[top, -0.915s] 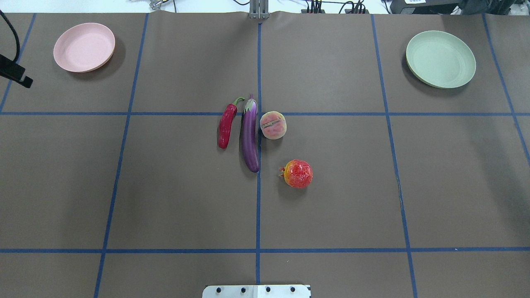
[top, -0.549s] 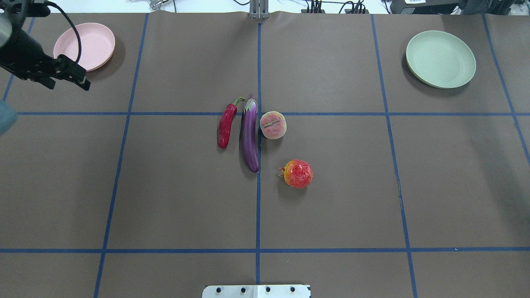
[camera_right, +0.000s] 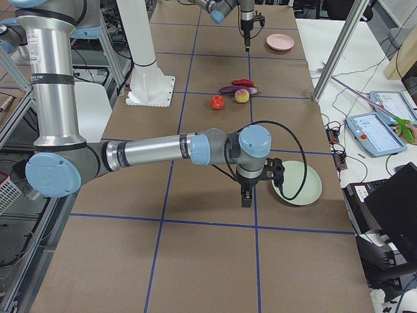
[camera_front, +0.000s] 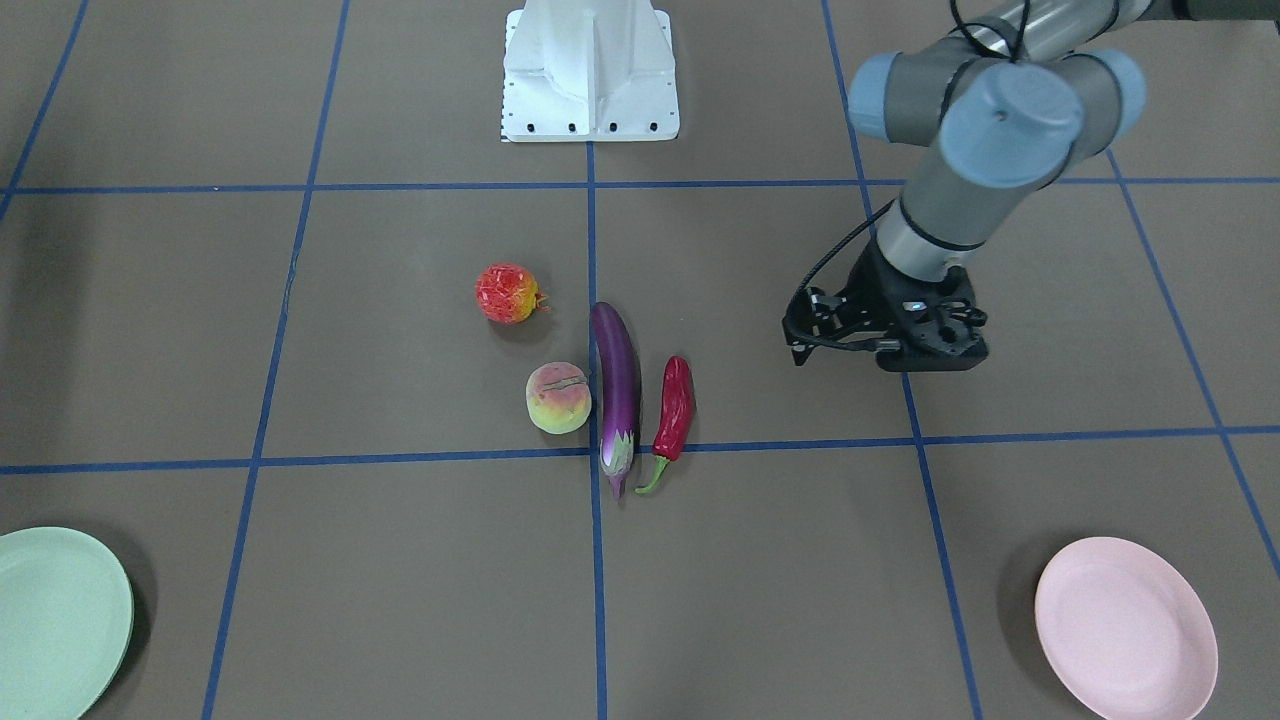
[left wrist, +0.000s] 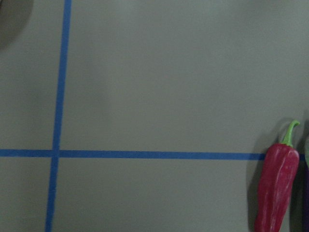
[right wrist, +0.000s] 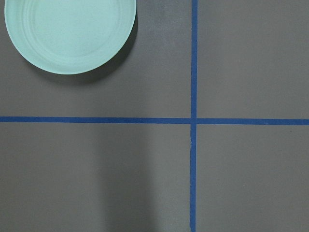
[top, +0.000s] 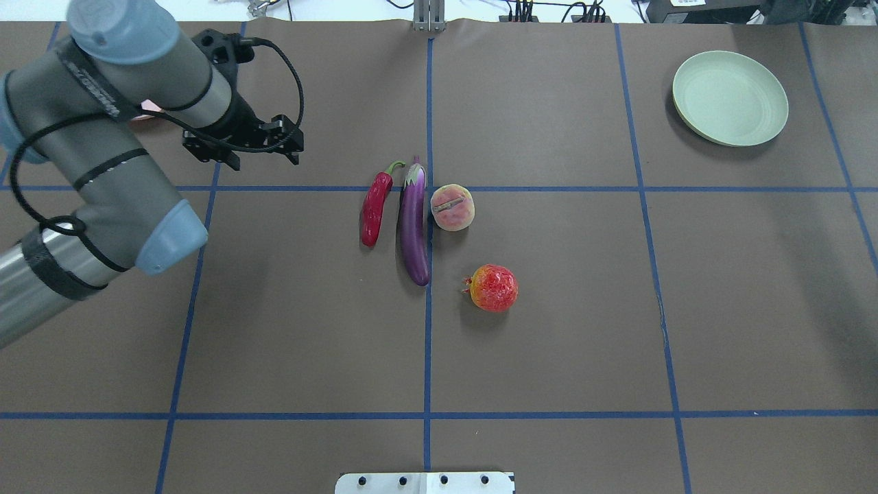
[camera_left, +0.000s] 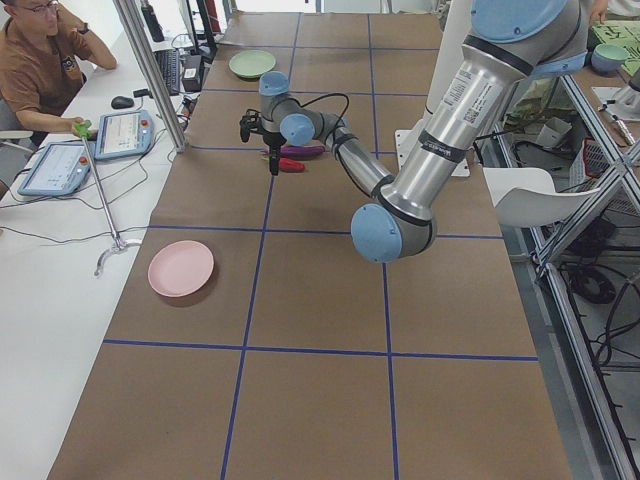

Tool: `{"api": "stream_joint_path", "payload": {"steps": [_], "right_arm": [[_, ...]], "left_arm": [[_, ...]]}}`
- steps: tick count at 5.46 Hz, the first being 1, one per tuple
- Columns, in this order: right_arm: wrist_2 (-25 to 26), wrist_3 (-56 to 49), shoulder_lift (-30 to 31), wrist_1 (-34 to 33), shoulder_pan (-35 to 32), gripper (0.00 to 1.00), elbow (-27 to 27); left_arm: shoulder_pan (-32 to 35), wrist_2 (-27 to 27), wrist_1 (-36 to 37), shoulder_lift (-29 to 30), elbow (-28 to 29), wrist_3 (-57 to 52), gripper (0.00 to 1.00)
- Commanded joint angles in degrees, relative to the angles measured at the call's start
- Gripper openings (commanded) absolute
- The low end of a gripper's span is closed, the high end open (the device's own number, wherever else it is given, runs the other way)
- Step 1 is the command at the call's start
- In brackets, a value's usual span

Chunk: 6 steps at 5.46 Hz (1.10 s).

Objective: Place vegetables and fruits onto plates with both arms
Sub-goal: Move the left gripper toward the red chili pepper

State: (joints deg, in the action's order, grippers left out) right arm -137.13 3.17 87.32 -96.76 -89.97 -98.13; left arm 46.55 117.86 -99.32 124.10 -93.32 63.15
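Left gripper (top: 243, 144) hovers at 10 o'clock of chili (top: 374, 209); jaws are open. Right gripper (camera_right: 246, 193) is open too, near mint plate (camera_right: 296, 183). Chili lies on bench (top: 583, 343), just beside eggplant (top: 413, 226), at its 9 o'clock. Risk: a finger clips eggplant and rolls it against peach (top: 453, 207).

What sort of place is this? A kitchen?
Probably a robotics test lab, not a kitchen: a robot arm reaches over a table taped into blue squares, with a man at tablets alongside.
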Motion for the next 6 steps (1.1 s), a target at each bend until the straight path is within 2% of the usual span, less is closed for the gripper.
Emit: {"api": "stream_joint_path", "payload": {"steps": [1, 2, 3, 6], "right_arm": [[-3.38, 0.34, -0.13, 0.08, 0.06, 1.0, -0.04], [-3.5, 0.34, -0.22, 0.08, 0.06, 1.0, -0.04], [-3.5, 0.26, -0.39, 0.08, 0.06, 1.0, 0.04], [-3.5, 0.34, -0.4, 0.08, 0.06, 1.0, 0.04]], "left_arm": [[-4.79, -4.46, -13.03, 6.81, 14.48, 7.13, 1.0], [-7.33, -6.57, -13.18, 11.3, 19.18, 7.59, 1.0], [-8.92, -7.11, -13.09, 12.56, 20.1, 7.77, 1.0], [-9.29, -7.12, -13.18, 12.57, 21.69, 7.25, 1.0]]}}
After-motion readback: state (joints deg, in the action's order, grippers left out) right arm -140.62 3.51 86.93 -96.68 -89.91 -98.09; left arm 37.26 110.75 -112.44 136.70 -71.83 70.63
